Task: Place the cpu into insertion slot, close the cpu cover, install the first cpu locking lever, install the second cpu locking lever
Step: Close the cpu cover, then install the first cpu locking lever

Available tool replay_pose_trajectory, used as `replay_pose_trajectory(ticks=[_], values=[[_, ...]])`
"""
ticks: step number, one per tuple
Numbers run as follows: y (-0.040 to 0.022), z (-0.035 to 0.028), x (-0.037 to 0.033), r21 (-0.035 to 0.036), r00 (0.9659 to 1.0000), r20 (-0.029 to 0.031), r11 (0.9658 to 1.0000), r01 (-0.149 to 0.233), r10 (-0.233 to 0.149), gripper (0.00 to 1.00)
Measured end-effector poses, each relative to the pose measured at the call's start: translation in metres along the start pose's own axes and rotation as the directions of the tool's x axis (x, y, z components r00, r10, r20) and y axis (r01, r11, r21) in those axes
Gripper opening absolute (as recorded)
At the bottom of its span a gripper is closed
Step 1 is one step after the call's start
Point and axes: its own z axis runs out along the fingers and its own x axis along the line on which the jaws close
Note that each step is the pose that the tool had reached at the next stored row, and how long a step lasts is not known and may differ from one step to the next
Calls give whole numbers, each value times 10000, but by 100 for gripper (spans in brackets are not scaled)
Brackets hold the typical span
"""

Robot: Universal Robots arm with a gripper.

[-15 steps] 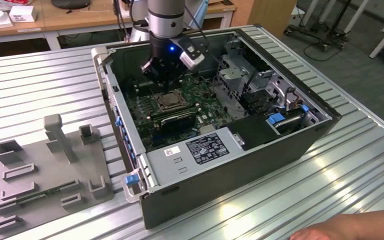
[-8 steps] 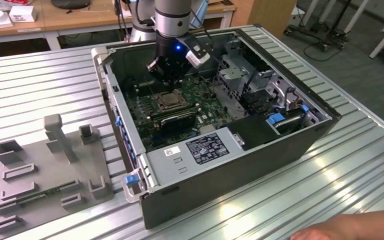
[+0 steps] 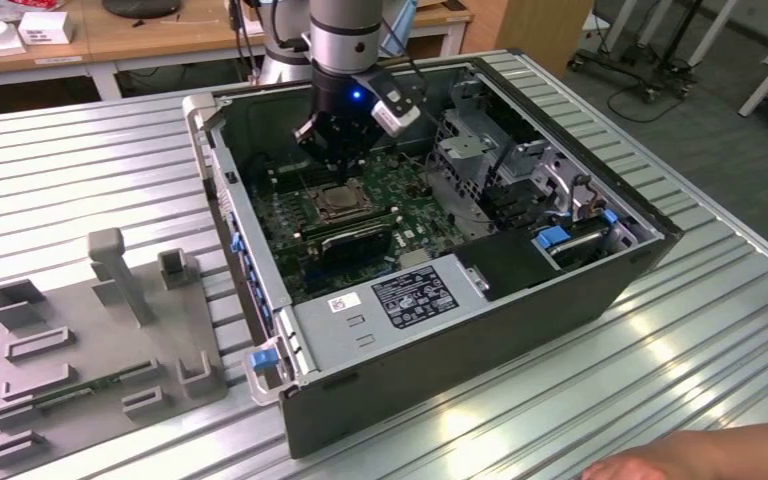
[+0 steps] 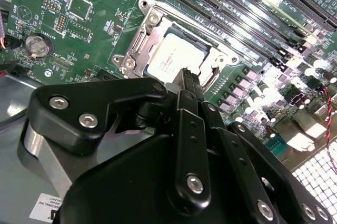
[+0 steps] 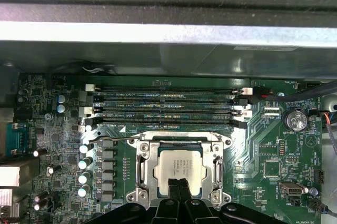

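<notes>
While the jaws are clenched on nothing, the gripper [image 5: 179, 186] tip sits at the slot's edge.
Pressed together, the fingers [image 5: 174, 191] meet over the rim of the cpu [image 5: 181, 167], which lies flat inside the slot [image 4: 154, 18]. The cover [image 5: 149, 168] appears lowered around it; whether it is latched cannot be told. Judged step: closing the cover. Recommended: bear on the cover's metal, not the cpu face; push straight down, lightly, frame square to the slot. Memory slots [image 5: 166, 109] lie just beyond the slot.
</notes>
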Motion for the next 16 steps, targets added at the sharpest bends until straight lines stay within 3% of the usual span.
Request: replay_pose_trajectory(ticks=[13, 16], values=[[0, -38, 0, -1, 10000, 1, 10000, 0, 0, 11], [1, -88, -1, -1, 10000, 0, 10000, 0, 0, 11]])
